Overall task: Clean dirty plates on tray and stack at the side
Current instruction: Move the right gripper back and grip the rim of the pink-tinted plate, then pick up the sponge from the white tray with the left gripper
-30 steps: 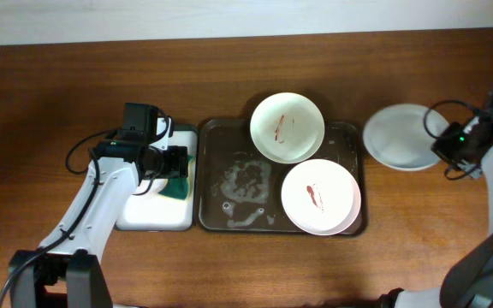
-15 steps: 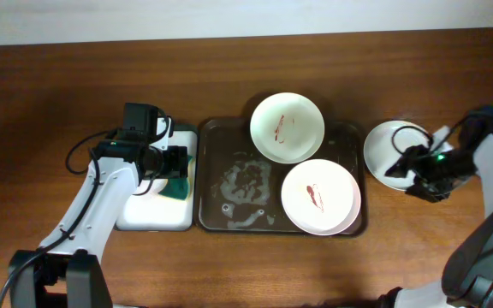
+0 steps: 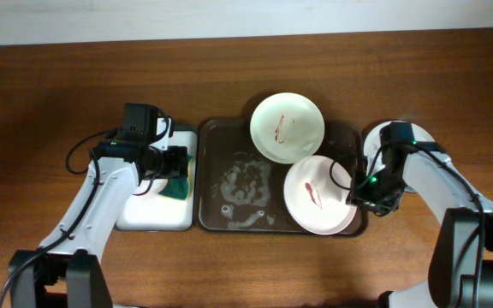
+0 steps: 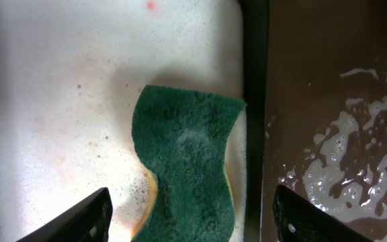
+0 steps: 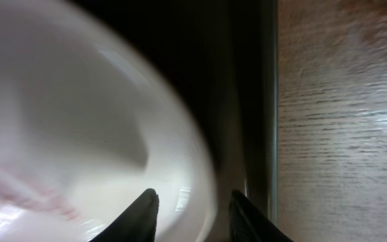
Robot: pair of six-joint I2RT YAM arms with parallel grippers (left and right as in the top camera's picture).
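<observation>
You have two trays, one sponge and three plates. At the left, the small white tray (image 3: 152,216) holds the green sponge (image 4: 187,161). Your left gripper (image 4: 192,193) hangs over it, fingers spread wide, holding nothing. The big dark tray (image 3: 216,141), wet with suds (image 3: 246,180), carries two smeared plates: a pale green plate (image 3: 287,127) overhanging its far rim and a white plate (image 3: 315,212) at its right end. Your right gripper (image 5: 193,198) straddles that white plate's rim; the blur hides whether it grips. The third plate (image 3: 371,147) lies on the table (image 3: 58,85) just right of the tray, partly under the arm.

Three plates (image 3: 287,127) (image 3: 319,195) (image 3: 372,147), one dark tray (image 3: 229,137), one white tray (image 3: 148,210), one sponge (image 4: 187,168).
</observation>
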